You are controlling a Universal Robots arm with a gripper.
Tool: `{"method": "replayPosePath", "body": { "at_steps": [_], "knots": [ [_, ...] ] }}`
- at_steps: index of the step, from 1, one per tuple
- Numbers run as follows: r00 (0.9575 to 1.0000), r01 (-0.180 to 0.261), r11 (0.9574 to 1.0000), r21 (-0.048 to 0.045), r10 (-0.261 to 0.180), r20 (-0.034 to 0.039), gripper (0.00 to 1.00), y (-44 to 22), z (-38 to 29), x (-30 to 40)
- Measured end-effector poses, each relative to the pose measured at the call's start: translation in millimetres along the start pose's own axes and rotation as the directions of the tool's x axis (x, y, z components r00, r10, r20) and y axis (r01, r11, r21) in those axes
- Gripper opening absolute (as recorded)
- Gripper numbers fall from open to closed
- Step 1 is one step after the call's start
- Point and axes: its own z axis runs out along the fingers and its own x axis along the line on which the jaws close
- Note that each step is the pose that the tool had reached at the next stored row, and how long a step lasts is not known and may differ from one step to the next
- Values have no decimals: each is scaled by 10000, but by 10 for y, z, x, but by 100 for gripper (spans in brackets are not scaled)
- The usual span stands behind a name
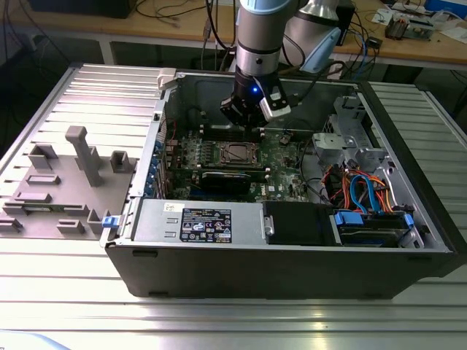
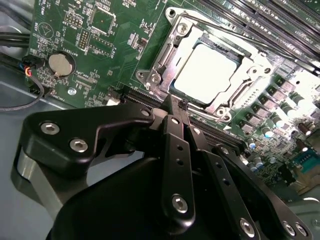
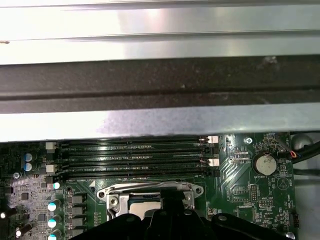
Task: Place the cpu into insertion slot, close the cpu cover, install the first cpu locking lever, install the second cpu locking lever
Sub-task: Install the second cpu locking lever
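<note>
The cpu (image 2: 207,67), a flat square with a bright silver top, sits in the insertion slot (image 1: 237,153) on the green motherboard. The silver cpu cover (image 2: 172,45) lies flat around it, with the chip showing through its window. My gripper (image 2: 183,104) hovers just above the board at one edge of the socket, black fingers (image 2: 175,145) pressed together and holding nothing. In the exterior view the gripper (image 1: 248,130) hangs just behind the socket. In the first wrist view the cpu cover (image 3: 150,192) is partly hidden behind the gripper.
Long black memory slots (image 3: 135,160) run beside the socket, and a coin battery (image 2: 61,63) sits further off. The open computer case (image 1: 219,240) walls the board in, with cables and a drive bay (image 1: 365,197) at the exterior view's right. A grey fixture plate (image 1: 66,182) lies at its left.
</note>
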Motion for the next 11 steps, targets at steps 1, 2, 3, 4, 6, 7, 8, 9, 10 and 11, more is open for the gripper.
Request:
{"method": "replayPosePath", "body": {
  "at_steps": [1, 2, 3, 4, 6, 7, 8, 9, 10, 11],
  "knots": [
    [10000, 0, 10000, 0, 0, 0, 11, 1, -21, 0],
    [10000, 1, 10000, 0, -1, 0, 11, 2, -30, -1],
    [10000, 1, 10000, -2, -1, 1, 11, 2, -29, -1],
    [10000, 1, 10000, -2, -1, 1, 11, 2, -30, -1],
    [10000, 3, 10000, 1, -3, -1, 11, -5, -31, -1],
    [10000, 3, 10000, 0, -3, -1, 11, -8, -31, -1],
    [10000, 1, 10000, 0, -1, 0, 11, -17, -32, -2],
    [10000, 0, 10000, 0, 0, -1, 11, -36, -33, -2],
    [10000, 0, 10000, 0, 0, 0, 11, -45, -33, -2],
    [10000, 0, 10000, -1, 0, 0, 11, -56, -34, -3]
  ]
}}
